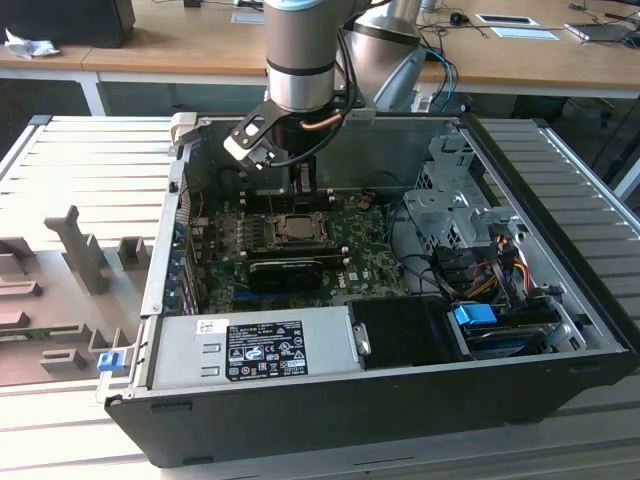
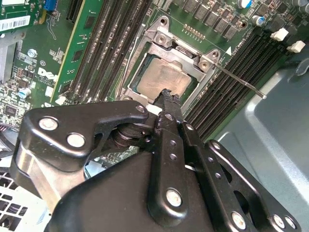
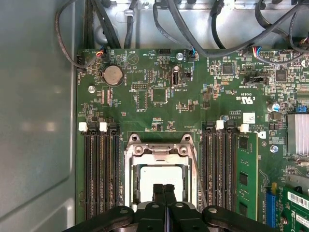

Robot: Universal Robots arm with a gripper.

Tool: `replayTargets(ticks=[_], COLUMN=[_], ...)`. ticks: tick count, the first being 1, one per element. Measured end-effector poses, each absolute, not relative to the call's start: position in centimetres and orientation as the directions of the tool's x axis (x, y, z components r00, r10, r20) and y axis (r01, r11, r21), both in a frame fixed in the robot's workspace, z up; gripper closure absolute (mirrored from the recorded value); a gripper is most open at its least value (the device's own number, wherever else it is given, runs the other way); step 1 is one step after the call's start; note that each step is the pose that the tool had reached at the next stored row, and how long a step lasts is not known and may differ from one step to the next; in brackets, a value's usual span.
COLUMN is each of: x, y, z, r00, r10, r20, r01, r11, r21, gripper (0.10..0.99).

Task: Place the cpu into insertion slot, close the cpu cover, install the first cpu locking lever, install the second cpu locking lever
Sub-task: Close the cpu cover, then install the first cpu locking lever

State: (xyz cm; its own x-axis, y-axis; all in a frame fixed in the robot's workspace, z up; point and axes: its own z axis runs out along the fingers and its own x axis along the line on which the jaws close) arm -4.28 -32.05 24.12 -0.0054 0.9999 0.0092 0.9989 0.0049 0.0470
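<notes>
Black linkage arms and the two slim fingers of the gripper [image 3: 163, 189] fill the foreground in both wrist views. The fingers are pressed together and carry nothing.

Their tips hang just over the cpu [image 2: 166, 79], a thin square chip with a flat silver-grey top. It lies seated in the insertion slot [image 2: 157, 36], the square silver-rimmed socket on the green motherboard [image 3: 159, 92]. The cpu cover [image 2: 188, 52], a thin silver frame plate with a square window, appears to lie down around the chip.

A thin silver lever rod [image 2: 236, 79] runs out from one socket corner across the long black memory slots [image 2: 227, 104], and we judge it unlatched.

We read this as the cover-closing step. To do it well, we would bear on the frame's metal edge rather than the chip's top, push straight down, and keep clear of the memory slots.
</notes>
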Motion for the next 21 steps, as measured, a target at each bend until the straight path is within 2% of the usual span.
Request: replayTargets(ticks=[7,21], x=[-4.5,-4.5], y=[-32.1,-32.0], z=[24.2,28.8], r00=[-0.005,-0.005], r10=[1.0,1.0], r20=[0.009,0.009], r01=[0.999,0.999], r11=[0.005,0.005], r21=[0.047,0.047], gripper=[0.98,0.98])
